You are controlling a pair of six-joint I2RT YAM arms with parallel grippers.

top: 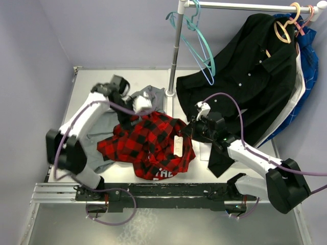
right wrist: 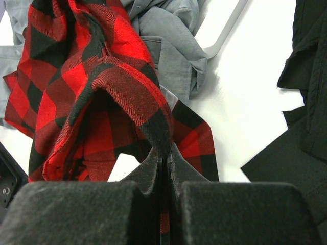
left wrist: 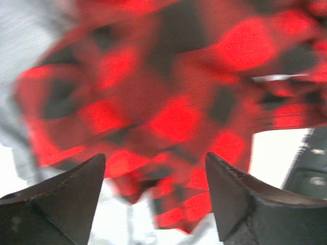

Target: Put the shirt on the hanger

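Right claw (right wrist: 164,154) clamped on plaid shirt (top: 148,143) right edge; left claw (left wrist: 153,159) apart, shirt's far-left bunch directly ahead.

1. The shirt (top: 148,145) lies heaped mid-surface, filling the room between the two arms.
2. The rack pole (top: 176,56) stands just behind the heap, with a teal hanger (top: 202,51) dangling beside it.
3. The black shirt (top: 245,76) hangs down on the right, crowding the right tool (top: 191,127).
4. Bare surface (top: 89,76) shows at the far left corner.
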